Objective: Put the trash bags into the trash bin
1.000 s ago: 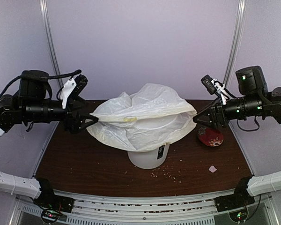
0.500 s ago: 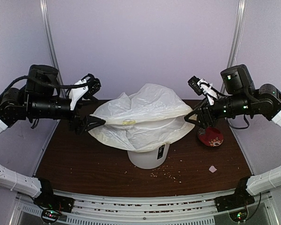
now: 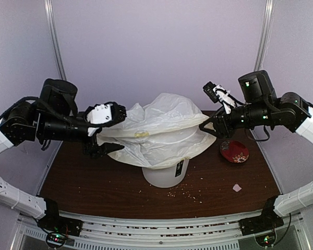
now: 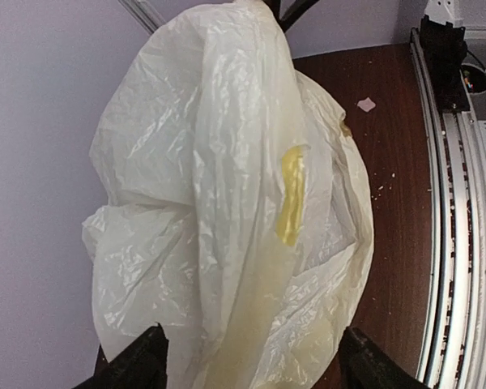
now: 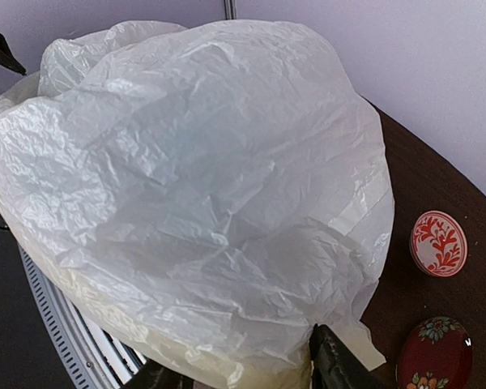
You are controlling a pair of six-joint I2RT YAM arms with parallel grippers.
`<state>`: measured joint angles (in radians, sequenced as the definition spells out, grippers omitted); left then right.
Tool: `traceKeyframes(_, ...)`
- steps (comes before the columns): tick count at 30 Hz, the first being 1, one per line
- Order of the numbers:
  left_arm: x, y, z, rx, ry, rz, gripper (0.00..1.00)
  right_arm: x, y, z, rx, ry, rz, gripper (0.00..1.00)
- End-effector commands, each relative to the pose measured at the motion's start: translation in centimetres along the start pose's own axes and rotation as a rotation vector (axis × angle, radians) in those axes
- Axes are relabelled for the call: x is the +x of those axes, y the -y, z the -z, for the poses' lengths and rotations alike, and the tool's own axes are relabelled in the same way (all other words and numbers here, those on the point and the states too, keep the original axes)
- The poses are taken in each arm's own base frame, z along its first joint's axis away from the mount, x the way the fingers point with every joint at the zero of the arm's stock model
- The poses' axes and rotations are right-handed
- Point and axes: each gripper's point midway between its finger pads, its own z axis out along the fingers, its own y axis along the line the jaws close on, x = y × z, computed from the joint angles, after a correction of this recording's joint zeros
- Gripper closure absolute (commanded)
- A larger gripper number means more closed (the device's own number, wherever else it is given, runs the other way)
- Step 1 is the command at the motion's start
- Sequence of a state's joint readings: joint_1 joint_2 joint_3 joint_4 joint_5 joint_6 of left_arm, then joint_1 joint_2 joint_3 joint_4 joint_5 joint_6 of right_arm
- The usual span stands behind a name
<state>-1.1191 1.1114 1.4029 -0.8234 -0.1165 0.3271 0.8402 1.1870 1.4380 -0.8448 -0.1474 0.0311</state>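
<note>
Mid-table, the trash bag point(image 3: 156, 130) lies heaped over the trash bin point(image 3: 164, 176), not inside. My left gripper point(image 4: 255, 365) and right gripper point(image 5: 243, 377) straddle its side edges, fingers apart, nothing pinched. Next: pinch both edges, feed the plastic down.

The top camera looked down from high at 6 o'clock, far enough back to hold the whole table point(image 3: 94, 179). Both wrist cameras sat close to the trash bags point(image 3: 161, 133), at 9 and 3 o'clock, facing inward. All three views shared the bags.
</note>
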Motion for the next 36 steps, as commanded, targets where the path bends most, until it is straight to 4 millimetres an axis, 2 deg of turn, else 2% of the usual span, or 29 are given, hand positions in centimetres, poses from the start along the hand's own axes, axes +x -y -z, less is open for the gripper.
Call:
traceKeyframes(1, -0.7, -1.3, -0.7, -0.122, -0.007, -0.099, 0.3, -1.8, 0.0, 1.2, 0.01, 0.064, -0.01, 0.54)
traceKeyframes(5, -1.8, -2.3, 0.0, -0.178, 0.052, -0.092, 0.47, -2.0, 0.1, 1.3, 0.011, 0.07, -0.018, 0.63)
traceKeyframes(8, -1.7, -2.1, -0.6, -0.167, 0.039, -0.099, 0.58, -2.2, 0.1, 1.4, 0.014, 0.076, -0.02, 0.7)
traceKeyframes(13, -2.2, -2.3, -1.5, -0.171, 0.038, -0.068, 0.86, -2.7, 0.1, 1.3, 0.014, 0.084, -0.012, 0.84)
traceKeyframes(18, -3.7, -4.5, -1.6, -0.211, 0.143, 0.066, 0.98, -3.1, 0.3, 0.6, 0.018, 0.082, 0.0, 0.96)
traceKeyframes(23, -3.6, -7.4, -3.1, -0.205, 0.204, 0.194, 1.0, -5.0, 2.3, -0.2, 0.054, 0.115, -0.037, 1.0)
traceKeyframes(28, -1.7, -11.2, -6.0, -0.197, 0.259, 0.339, 1.0, -6.4, 6.5, -1.6, 0.096, 0.172, -0.193, 1.0)
traceKeyframes(31, -1.3, -12.7, -7.8, -0.2, 0.3, 0.426, 1.0, -7.2, 8.1, -2.9, 0.053, 0.207, -0.274, 1.0)
traceKeyframes(36, 1.0, -15.2, -10.9, -0.185, 0.311, 0.62, 1.0, -7.4, 9.5, -6.1, 0.006, 0.19, -0.344, 1.0)
